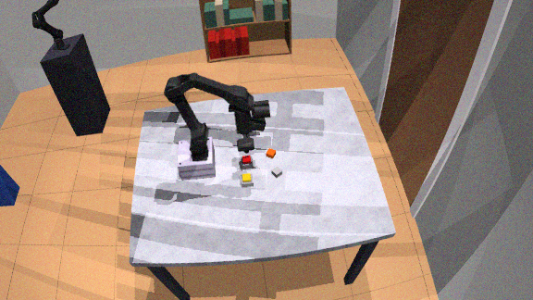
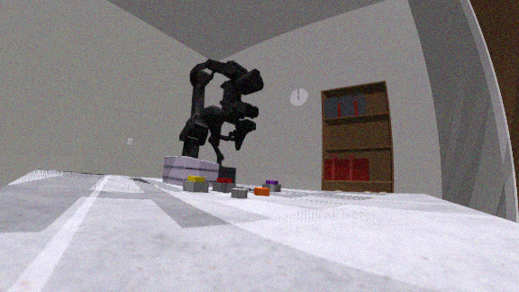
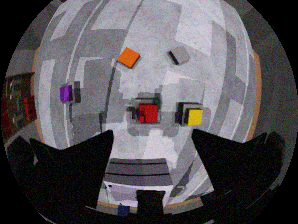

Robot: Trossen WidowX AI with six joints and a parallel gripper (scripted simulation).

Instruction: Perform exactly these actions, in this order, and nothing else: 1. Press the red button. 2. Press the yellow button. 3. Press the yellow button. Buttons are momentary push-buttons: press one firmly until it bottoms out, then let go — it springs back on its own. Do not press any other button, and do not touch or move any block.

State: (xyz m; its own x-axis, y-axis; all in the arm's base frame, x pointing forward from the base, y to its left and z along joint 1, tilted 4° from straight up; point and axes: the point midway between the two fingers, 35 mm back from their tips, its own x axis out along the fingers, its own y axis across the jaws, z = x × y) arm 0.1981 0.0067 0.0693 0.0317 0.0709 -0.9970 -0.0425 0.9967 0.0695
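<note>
The red button (image 1: 246,159) (image 2: 224,180) (image 3: 148,113) sits on a grey base in front of the arm's mount. The yellow button (image 1: 246,177) (image 2: 195,178) (image 3: 195,117) is beside it, nearer the front edge in the top view. My gripper (image 3: 154,134) is open and empty, pointing down high above the button area, touching nothing. In the wrist view the red button lies just beyond the gap between the fingertips, and the yellow button lies just beyond the right fingertip. Both buttons look raised.
An orange block (image 1: 271,153) (image 2: 261,191) (image 3: 129,58) and a grey block (image 1: 277,172) (image 2: 239,193) (image 3: 180,55) lie farther from the mount. A purple button (image 2: 271,182) (image 3: 66,93) stands off to the side; the arm hides it in the top view.
</note>
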